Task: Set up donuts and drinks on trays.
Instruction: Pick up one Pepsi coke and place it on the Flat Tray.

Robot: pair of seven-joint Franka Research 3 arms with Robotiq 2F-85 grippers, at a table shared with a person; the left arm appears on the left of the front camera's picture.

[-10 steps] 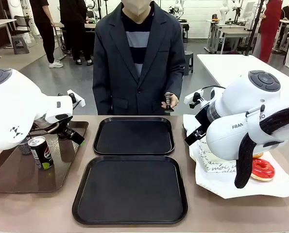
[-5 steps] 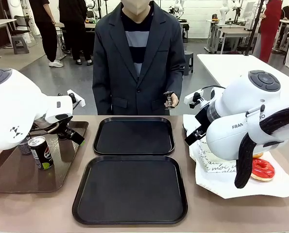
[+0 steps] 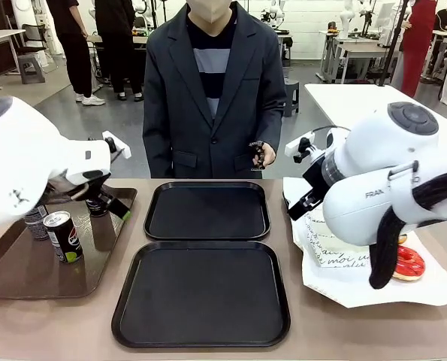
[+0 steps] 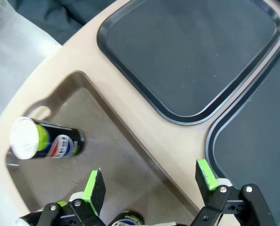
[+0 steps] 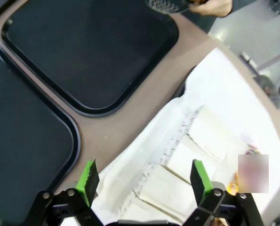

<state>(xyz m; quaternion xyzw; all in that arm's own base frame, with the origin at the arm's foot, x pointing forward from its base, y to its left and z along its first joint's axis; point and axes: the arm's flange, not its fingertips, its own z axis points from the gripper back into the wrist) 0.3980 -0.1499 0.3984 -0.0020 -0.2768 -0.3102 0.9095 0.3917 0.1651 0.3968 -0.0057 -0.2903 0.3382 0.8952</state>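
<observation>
Pepsi logo is showing on the can (image 4: 55,143); I'm seeing left claw (image 4: 149,181) and right claw (image 5: 143,181) gaping, gripping nothing.

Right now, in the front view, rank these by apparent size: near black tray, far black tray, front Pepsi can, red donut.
1. Near tray: looks largest, but it sits closer to the camera and may match the far one.
2. Far tray.
3. Can.
4. Red donut: partly hidden, so its place against the can is unsure.
</observation>
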